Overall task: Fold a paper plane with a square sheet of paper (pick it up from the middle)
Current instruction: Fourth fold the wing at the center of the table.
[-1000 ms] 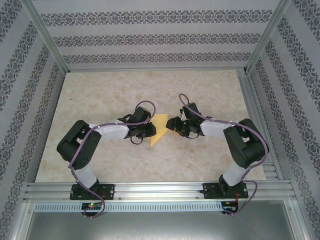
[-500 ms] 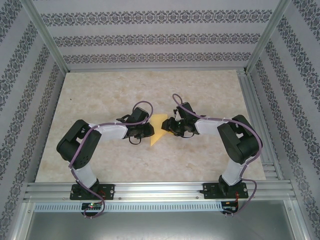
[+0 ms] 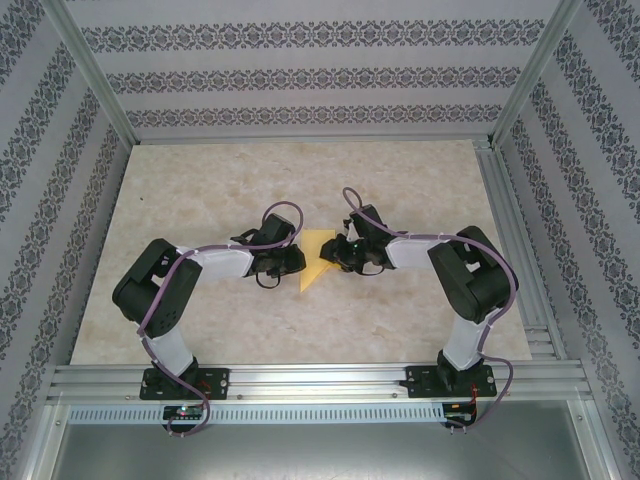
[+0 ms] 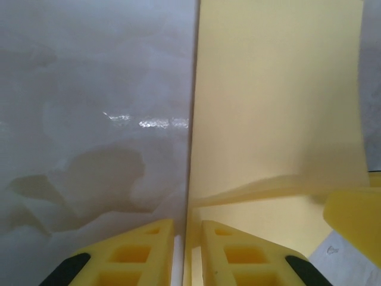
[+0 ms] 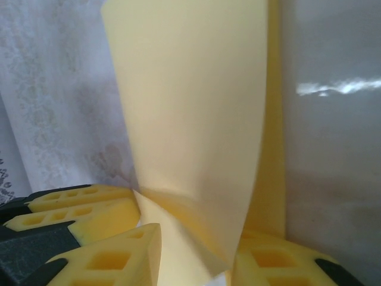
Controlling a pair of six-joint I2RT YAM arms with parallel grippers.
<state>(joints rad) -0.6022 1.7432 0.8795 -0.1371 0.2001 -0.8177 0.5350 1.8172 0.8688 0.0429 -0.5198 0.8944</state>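
yellow-padded, keeps parted left gripper at edge of sheet of paper (image 3: 315, 262) at desk (image 3: 200, 180) centre, steadying raised flap (image 5: 190, 119) between parted jaws of right gripper (image 5: 196, 259) for creasing.

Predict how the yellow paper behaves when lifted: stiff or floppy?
Likely floppy: the paper curls and bows between the fingers of the right end effector. Probably very light, being a thin sheet, so it may slide on the glossy table. Its folded edge looks straight, so creases likely add some stiffness there.

The top view looks down from high behind the fingers (image 4: 143, 253) (image 5: 113, 262); the wrist views peer close past them, sharing the paper (image 3: 317, 262) (image 4: 274, 107) (image 5: 190, 119).
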